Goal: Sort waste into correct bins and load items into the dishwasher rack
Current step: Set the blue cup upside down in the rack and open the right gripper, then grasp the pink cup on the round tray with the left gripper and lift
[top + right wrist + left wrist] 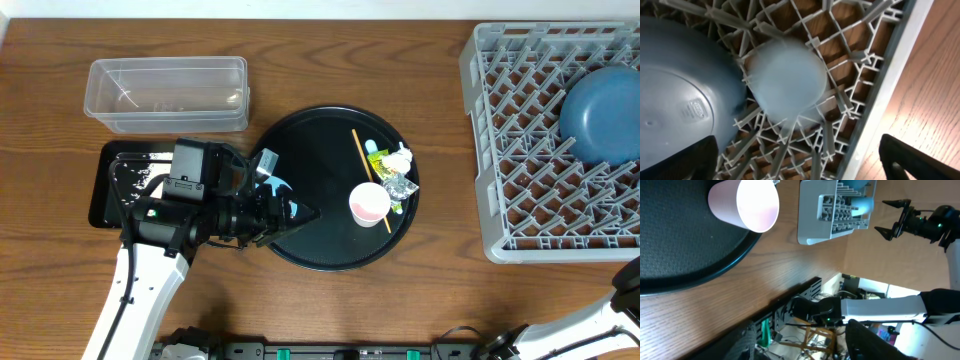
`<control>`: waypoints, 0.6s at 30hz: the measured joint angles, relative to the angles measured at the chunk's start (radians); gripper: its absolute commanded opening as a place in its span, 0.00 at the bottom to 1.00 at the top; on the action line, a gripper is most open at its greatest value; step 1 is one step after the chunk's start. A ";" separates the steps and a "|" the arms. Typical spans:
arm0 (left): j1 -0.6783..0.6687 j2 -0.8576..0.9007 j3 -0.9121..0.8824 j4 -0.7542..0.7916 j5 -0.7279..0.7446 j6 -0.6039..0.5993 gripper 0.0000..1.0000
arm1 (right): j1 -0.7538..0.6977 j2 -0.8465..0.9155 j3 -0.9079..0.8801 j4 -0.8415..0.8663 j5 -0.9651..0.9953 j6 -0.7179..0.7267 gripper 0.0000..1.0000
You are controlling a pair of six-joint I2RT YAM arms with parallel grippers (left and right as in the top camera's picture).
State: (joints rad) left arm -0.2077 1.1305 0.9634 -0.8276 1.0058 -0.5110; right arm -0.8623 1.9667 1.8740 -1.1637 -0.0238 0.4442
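Logging cup as standing mouth-up on round tray, lying straight ahead of left gripper, to its right and near. Rating left arm far nearer than right gripper, hovering over rack. Noting stick running diagonally just beside cup's far side. Failing to tell left finger spread against dark tray; recording right fingers gaping wide, gripping nothing.

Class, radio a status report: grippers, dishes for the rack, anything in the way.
Right gripper open, empty. Left gripper over round tray, jaws unclear. Light blue cup, dark blue bowl in rack; pink cup on tray, stick alongside.
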 measured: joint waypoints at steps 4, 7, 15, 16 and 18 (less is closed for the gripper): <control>0.000 0.000 0.000 -0.001 0.000 0.000 0.61 | 0.000 0.000 0.003 -0.028 -0.023 0.000 0.99; 0.000 0.000 0.000 -0.002 0.000 0.002 0.64 | 0.002 0.001 0.027 -0.071 -0.042 0.000 0.99; 0.000 0.000 0.000 -0.006 0.000 0.014 0.75 | 0.112 -0.050 0.127 -0.120 -0.139 0.000 0.99; 0.000 0.000 0.000 -0.006 0.000 0.014 0.76 | 0.140 -0.070 0.127 -0.123 -0.147 0.000 0.99; 0.000 0.000 0.000 -0.006 -0.001 0.015 0.79 | 0.216 -0.126 0.129 -0.130 -0.163 0.000 0.99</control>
State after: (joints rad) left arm -0.2077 1.1305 0.9634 -0.8337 1.0046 -0.4957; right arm -0.6464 1.8412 2.0033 -1.2942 -0.1867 0.4438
